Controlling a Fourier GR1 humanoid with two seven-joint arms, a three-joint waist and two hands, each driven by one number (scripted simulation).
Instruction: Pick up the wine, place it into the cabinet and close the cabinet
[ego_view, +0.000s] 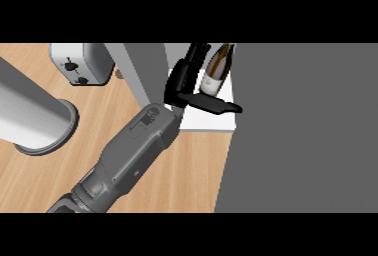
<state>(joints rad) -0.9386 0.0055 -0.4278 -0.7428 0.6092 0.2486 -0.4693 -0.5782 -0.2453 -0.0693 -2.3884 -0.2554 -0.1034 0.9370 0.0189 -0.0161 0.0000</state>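
Seen from head view: only one arm, left forearm (129, 155), coming from lower left edge & going diagonally up over wooden counter (188, 172) to the cabinet (144, 70). Left hand (183, 82) inside the cabinet opening, above white shelf (210, 124). Fingers (193, 57) stretched almost straight, pointing away from robot, lying along left side of the wine (215, 70). Thumb (218, 106) spread wide to the right, passing under bottle's lower end. So hand apart, not clamped round the bottle; cannot tell if fingers touch the glass or are only just beside it.

Wine is in the cabinet, on the white shelf, dark bottle w/ pale label, neck toward top of view, slightly tilted. To the right, large dark grey panel (303, 130) covering rest of view up to shelf's edge.

On counter at left: silver toaster (80, 65) near top, & big grey cylinder (29, 112) on round base, both well apart from hand.
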